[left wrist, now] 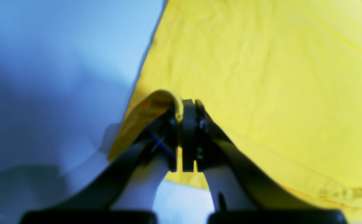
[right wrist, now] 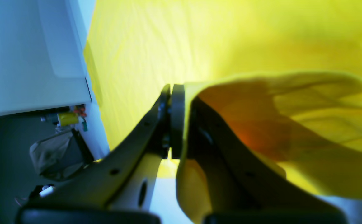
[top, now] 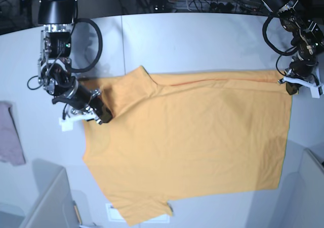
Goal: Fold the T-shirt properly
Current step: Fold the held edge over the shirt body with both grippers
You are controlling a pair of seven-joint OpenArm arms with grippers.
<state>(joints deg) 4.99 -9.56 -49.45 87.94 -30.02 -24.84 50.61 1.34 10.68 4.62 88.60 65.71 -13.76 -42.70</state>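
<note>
On the pale table (top: 202,41), the T-shirt (top: 197,142) lay spread flat. The left tool (top: 292,88) was clamped on the shirt's corner at the far hem edge, and the right tool (top: 101,114) pinched a fold of the fabric near one sleeve. A pinkish-grey cloth (top: 10,134) lay well apart.

The T-shirt (top: 202,137) lies spread across the surface (top: 202,41) between the right claw (top: 104,118) and left claw (top: 292,86); a small cloth (top: 10,137) lies well apart beyond the right claw.
</note>
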